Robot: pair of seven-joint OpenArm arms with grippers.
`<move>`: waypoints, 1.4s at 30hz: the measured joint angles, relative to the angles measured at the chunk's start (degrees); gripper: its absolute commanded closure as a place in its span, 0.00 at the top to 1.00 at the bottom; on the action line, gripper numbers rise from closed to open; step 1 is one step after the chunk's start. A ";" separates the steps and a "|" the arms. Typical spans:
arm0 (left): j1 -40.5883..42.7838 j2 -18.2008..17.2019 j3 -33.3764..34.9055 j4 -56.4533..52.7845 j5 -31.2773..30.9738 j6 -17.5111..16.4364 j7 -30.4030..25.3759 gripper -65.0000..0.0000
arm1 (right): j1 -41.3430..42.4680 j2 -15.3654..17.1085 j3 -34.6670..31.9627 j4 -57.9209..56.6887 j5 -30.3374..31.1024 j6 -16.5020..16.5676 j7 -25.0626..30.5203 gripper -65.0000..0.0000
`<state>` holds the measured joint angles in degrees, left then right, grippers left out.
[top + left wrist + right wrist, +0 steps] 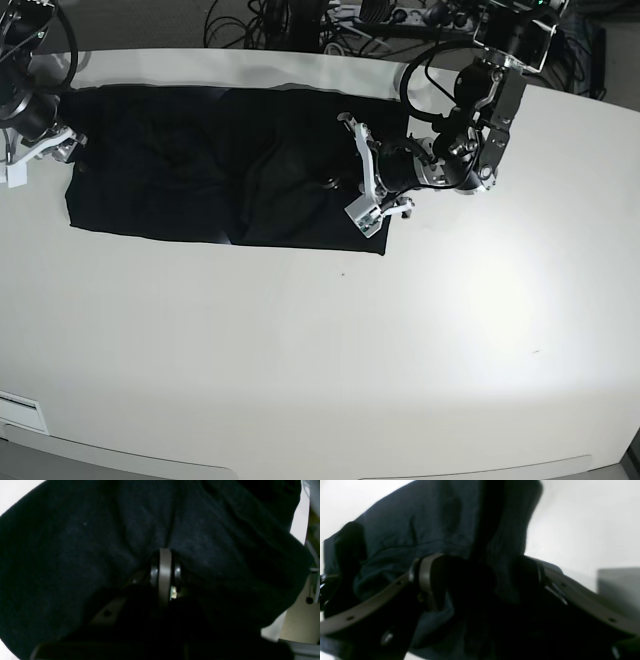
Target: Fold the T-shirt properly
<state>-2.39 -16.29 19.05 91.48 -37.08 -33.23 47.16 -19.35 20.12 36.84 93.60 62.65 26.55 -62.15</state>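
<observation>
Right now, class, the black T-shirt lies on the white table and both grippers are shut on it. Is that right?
Not quite. Only the left gripper is shut on the T-shirt. The right wrist view shows the right gripper open, jaws wide apart with cloth between them. The T-shirt does lie on the white table.

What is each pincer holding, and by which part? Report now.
Left pincer is shut on the T-shirt, pinching a fold near its end. Right pincer stands open around cloth at the other end, gripping nothing.

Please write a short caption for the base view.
Black T-shirt spread on white table, left gripper pinching one end, right gripper at the other.
</observation>
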 measured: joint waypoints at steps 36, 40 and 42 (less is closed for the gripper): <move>-4.24 -0.81 -6.91 1.53 -7.91 -0.17 8.39 0.21 | 2.27 13.05 -3.76 3.21 -28.65 -4.76 5.11 0.00; -2.34 -0.85 -7.02 1.53 -7.91 -0.17 8.20 0.21 | 2.27 13.16 -3.76 9.14 -19.23 -8.20 4.09 0.00; -0.72 -0.87 -7.02 1.53 -7.91 -0.39 8.41 0.21 | 2.38 12.59 -3.74 11.45 -12.57 -7.10 3.91 0.00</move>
<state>-3.11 -17.17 12.03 93.01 -44.99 -33.63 55.57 -16.97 32.71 33.10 105.06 50.09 19.44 -58.24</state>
